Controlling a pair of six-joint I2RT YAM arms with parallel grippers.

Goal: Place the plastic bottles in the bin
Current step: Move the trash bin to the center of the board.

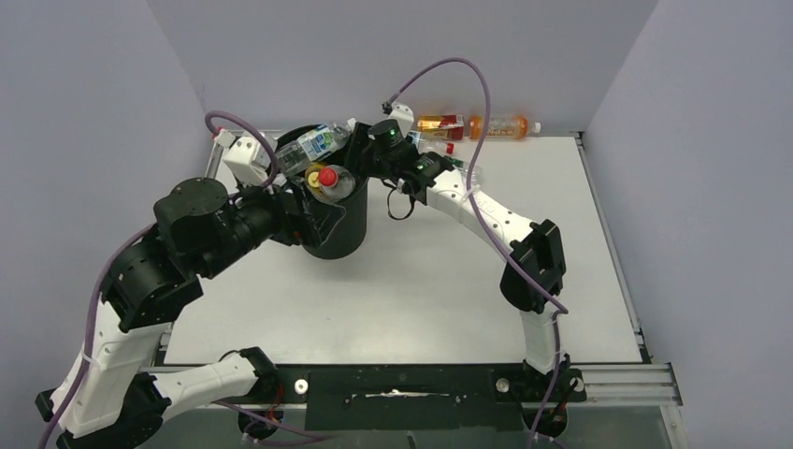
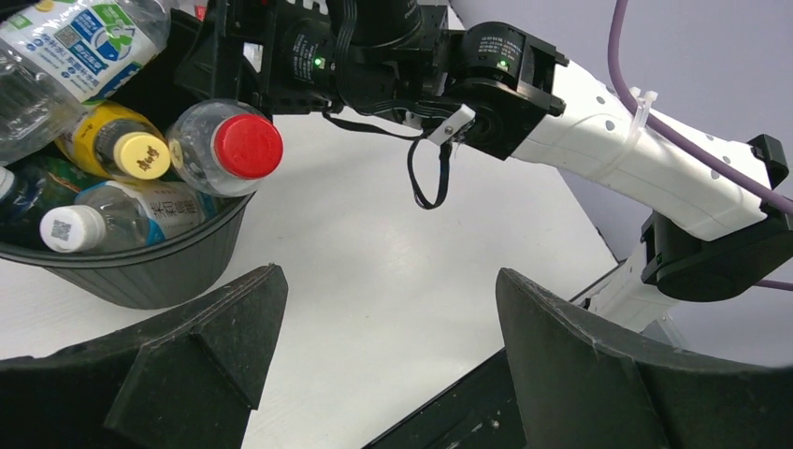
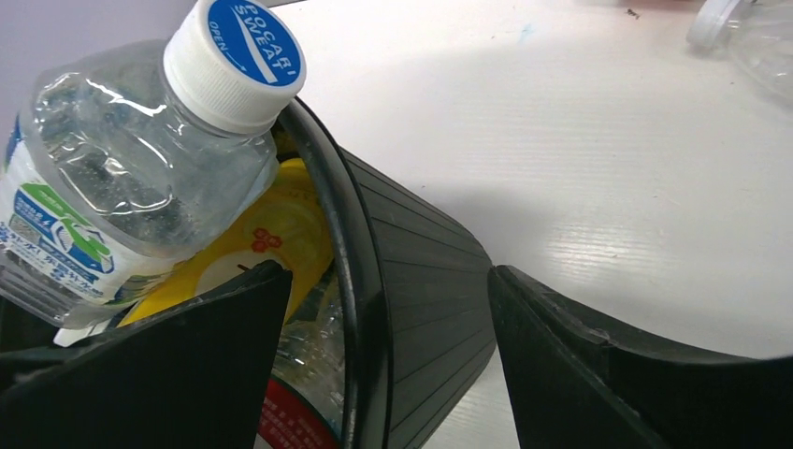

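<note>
The black bin (image 1: 341, 234) stands at the back left of the table, heaped to the rim with plastic bottles. A clear blue-labelled bottle (image 3: 122, 178) with a blue-topped white cap lies on top, its neck over the rim. Under it are a yellow bottle (image 3: 281, 234), a red-capped one (image 2: 245, 146), a yellow-capped one (image 2: 140, 155) and a white-capped one (image 2: 70, 228). My right gripper (image 3: 388, 273) is open and straddles the bin's right rim (image 3: 351, 271), holding nothing. My left gripper (image 2: 388, 309) is open beside the bin wall (image 2: 159, 271), over bare table.
Two orange bottles (image 1: 439, 123) (image 1: 500, 125) lie along the back wall. A clear bottle (image 1: 435, 145) lies just behind my right wrist, and its end shows in the right wrist view (image 3: 748, 37). My right arm (image 2: 608, 150) reaches in to the bin's right side.
</note>
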